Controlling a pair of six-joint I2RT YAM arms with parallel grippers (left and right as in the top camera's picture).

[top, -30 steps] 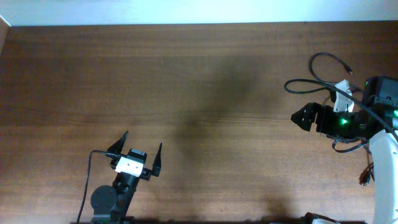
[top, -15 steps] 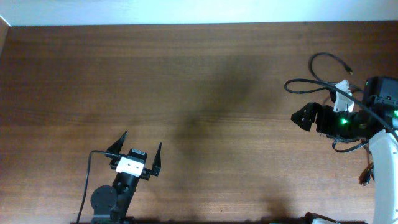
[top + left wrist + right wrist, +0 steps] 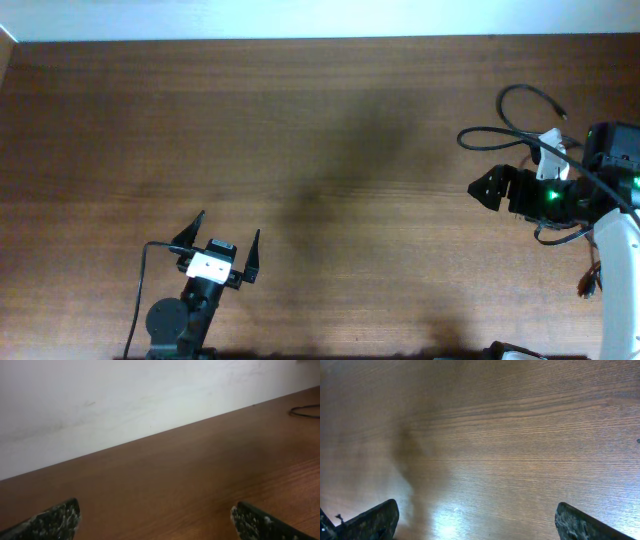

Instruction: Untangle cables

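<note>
Nearest you, the left gripper (image 3: 230, 225) sits by the near edge of the wooden surface (image 3: 320, 120), jaws spread wide, nothing between them. Your left wrist view agrees: both fingertips (image 3: 55, 517) are apart over bare wood.

Further out on the right, the right gripper (image 3: 487, 188) points toward the middle. It is released and empty, with bare grain between its fingers (image 3: 372, 520).

The cables (image 3: 487, 130) lie in loose loops at the far right. They run beside and partly under the right arm, with one plug end (image 3: 560, 113) pointing outward.
</note>
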